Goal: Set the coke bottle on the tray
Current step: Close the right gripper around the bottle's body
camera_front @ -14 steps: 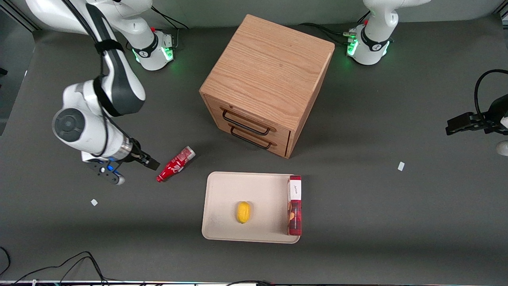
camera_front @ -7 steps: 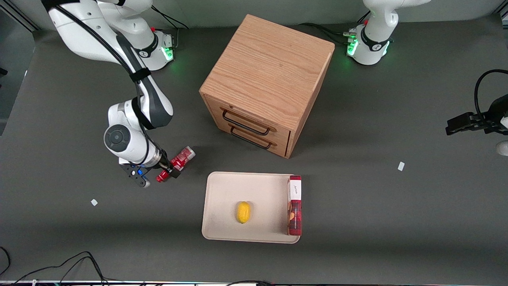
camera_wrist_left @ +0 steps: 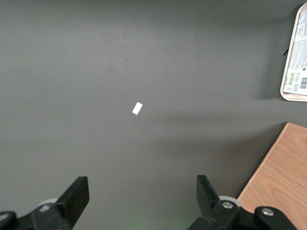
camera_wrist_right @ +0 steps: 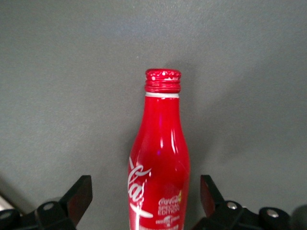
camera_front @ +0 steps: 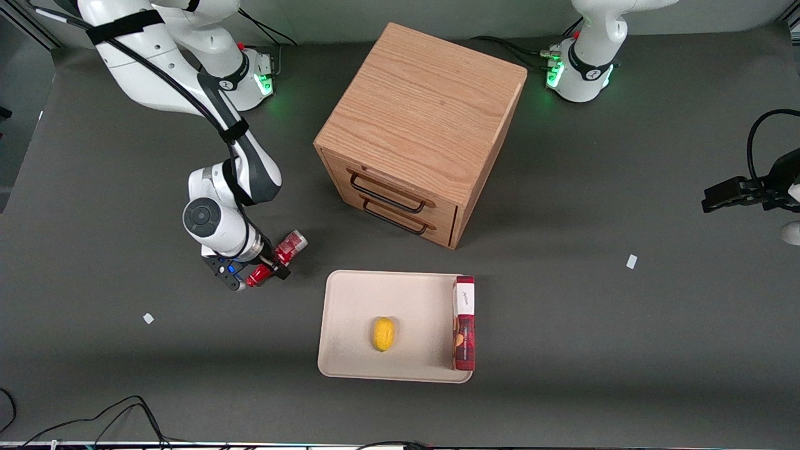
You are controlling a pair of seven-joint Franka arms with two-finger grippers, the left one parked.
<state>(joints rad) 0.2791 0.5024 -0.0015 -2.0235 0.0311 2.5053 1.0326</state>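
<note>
One coke bottle (camera_wrist_right: 159, 167) lying on table | one tray (camera_front: 350, 306) | tool (camera_wrist_right: 144, 201) spread wide astride bottle

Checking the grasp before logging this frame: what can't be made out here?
- Coke bottle middle, front view: covered by the gripper.
- Bottle base, right wrist view: cut off by the edge.
- Contact between fingers and bottle: unclear.
- Box print: too small.

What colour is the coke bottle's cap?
Red, like the bottle itself; clearest in the right wrist view, where the open gripper straddles it.
</note>
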